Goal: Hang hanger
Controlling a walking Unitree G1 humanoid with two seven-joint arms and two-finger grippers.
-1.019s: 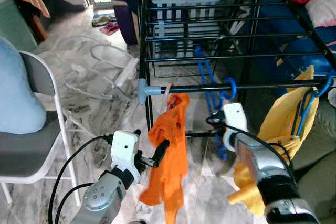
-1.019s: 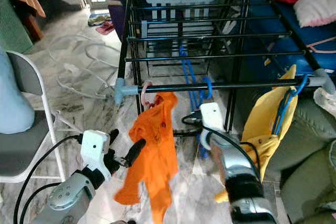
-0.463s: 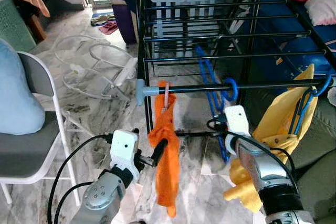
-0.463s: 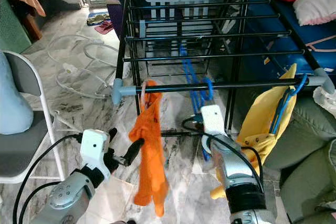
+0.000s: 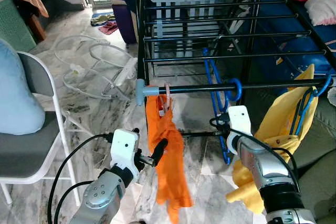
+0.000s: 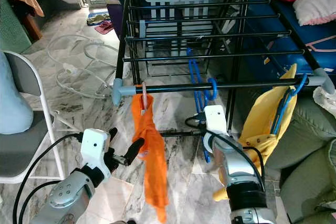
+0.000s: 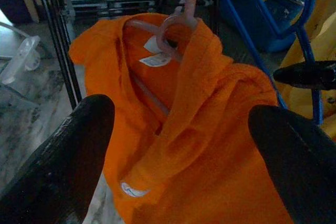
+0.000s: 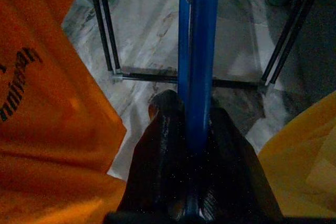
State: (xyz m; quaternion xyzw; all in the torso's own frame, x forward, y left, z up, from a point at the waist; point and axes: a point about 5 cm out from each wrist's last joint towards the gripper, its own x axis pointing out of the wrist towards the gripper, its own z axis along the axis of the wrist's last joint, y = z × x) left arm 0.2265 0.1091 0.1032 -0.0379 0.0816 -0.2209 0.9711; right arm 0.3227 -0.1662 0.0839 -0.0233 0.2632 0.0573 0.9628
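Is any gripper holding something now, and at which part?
The right gripper is shut on the blue hanger, on its lower part below the rail. The left gripper is open, holding nothing.

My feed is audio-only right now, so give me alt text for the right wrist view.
The right gripper is shut on an empty blue hanger, whose bars run straight up from between its black fingers. An orange garment hangs to one side, yellow cloth to the other, with marble floor and black rack legs beyond.
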